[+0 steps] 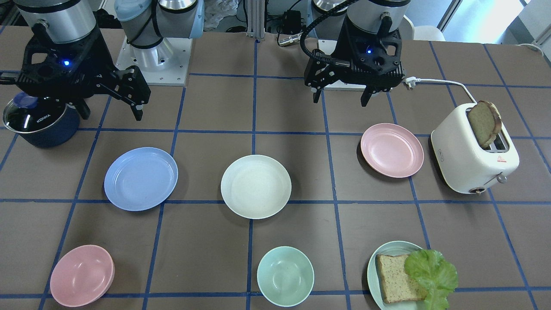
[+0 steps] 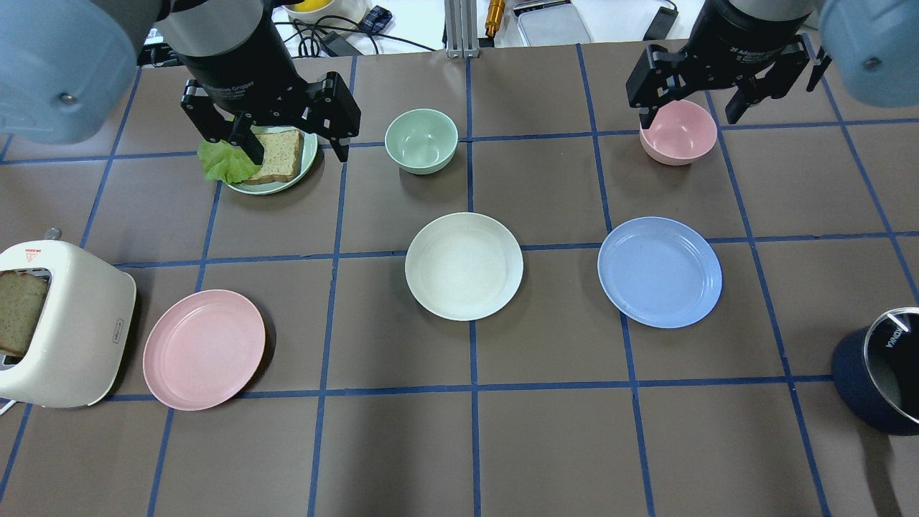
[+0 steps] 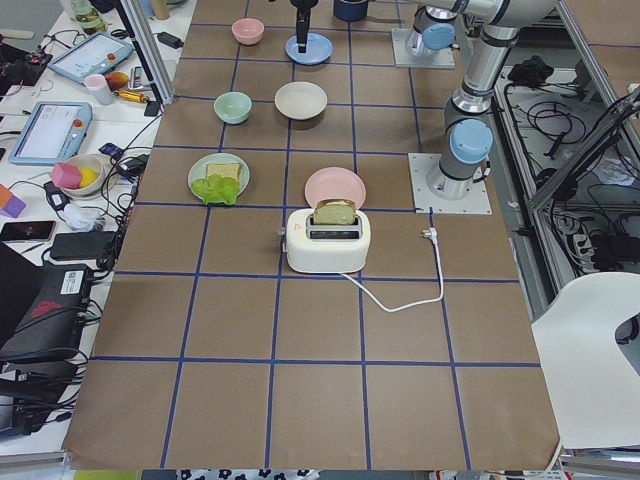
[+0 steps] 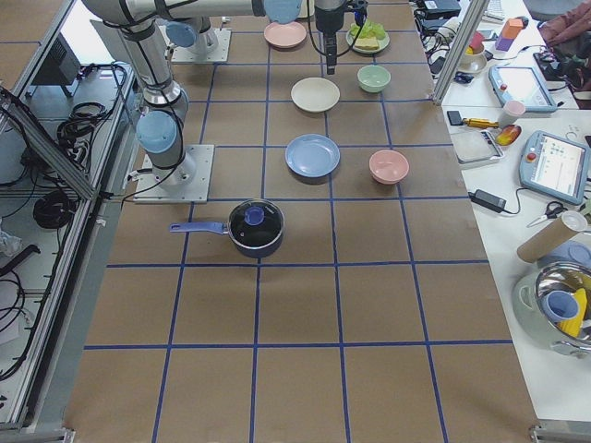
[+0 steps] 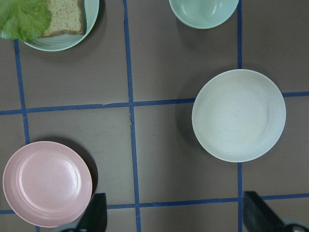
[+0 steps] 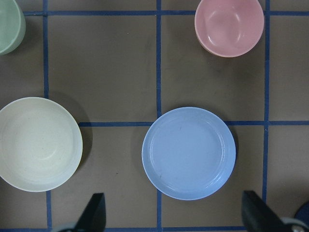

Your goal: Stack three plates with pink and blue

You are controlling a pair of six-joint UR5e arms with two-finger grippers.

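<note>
Since the cream plate (image 2: 464,266), the pink plate (image 2: 204,350) and the blue plate (image 2: 660,271) all lie flat and apart on the table (image 2: 402,445), nothing is stacked yet. From above, cream is in the middle, pink at its 8 o'clock, blue at its 3 o'clock. So the left fingers (image 5: 95,215) are nearer pink and the right fingers (image 6: 94,212) nearer blue. Both pairs are spread wide and hold nothing. In the right wrist view, blue sits at 12 o'clock from the gap between the fingers. In the left wrist view, pink sits off at 9 o'clock, just beside one finger. The view from above shows you all three at once.
</note>
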